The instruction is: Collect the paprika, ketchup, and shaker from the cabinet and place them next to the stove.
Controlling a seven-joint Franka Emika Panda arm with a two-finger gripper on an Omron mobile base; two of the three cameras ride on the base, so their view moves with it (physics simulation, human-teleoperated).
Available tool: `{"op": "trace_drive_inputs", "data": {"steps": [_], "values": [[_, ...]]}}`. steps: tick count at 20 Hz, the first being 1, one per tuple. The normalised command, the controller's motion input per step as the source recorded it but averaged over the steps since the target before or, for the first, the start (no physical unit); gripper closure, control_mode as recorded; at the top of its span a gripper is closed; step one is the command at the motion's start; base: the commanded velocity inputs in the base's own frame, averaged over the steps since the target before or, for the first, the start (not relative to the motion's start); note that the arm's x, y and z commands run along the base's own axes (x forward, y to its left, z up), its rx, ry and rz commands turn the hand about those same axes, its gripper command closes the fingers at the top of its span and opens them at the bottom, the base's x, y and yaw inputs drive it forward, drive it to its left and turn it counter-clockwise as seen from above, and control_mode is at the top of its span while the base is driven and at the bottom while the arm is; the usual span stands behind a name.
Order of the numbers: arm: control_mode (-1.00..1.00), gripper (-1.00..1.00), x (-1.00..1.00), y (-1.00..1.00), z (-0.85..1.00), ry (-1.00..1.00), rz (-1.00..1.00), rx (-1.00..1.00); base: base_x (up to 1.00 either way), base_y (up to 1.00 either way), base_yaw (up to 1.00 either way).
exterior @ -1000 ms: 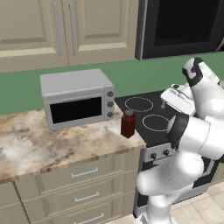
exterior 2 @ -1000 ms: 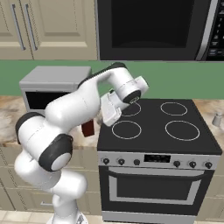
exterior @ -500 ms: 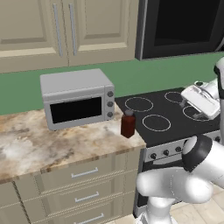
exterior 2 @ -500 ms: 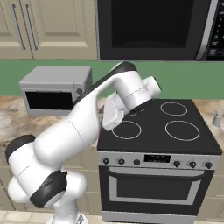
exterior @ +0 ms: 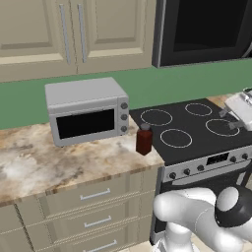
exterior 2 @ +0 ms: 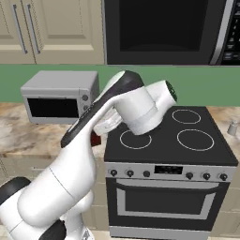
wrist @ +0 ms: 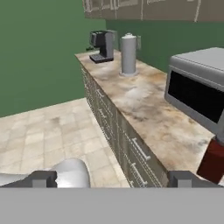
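The paprika (exterior: 144, 140), a dark red-brown jar, stands on the counter at the stove's left edge. It shows again as a dark red shape (wrist: 213, 162) at the lower right of the hand view. The stove (exterior: 193, 129) has a black top with white rings. My gripper (exterior: 230, 119) hangs open near the stove's left side, clear of the jar. In the hand view its fingertips (wrist: 43, 178) stand wide apart with nothing between them. A small pale grey cylinder, apparently the shaker (exterior 2: 233, 127), stands on the counter right of the stove. The ketchup and the cabinet are out of view.
A grey toaster oven (exterior: 87, 110) sits on the marble counter (exterior: 59, 162) left of the jar. A black microwave (exterior 2: 164, 28) hangs above the stove. Further along the counter stand a coffee machine (wrist: 101, 46) and a paper-towel roll (wrist: 128, 54). My arm (exterior 2: 131, 105) crosses the stove's left half.
The arm has drawn back, carrying the open hand towards me. The jar has stayed in place.
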Motion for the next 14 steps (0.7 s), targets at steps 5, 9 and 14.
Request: {"op": "trace_drive_inputs", "data": {"steps": [5,9,14], "values": [[-1.00,-1.00,-0.41,0.09,0.39,0.20,-0.43,0.00,0.00,0.00,0.00],[-1.00,-1.00,-0.37,0.12,0.19,0.20,-0.48,0.00,0.00,0.00,0.00],[-1.00,-1.00,-0.32,0.09,0.10,0.16,-0.48,-0.04,0.00,0.00,0.00]]}}
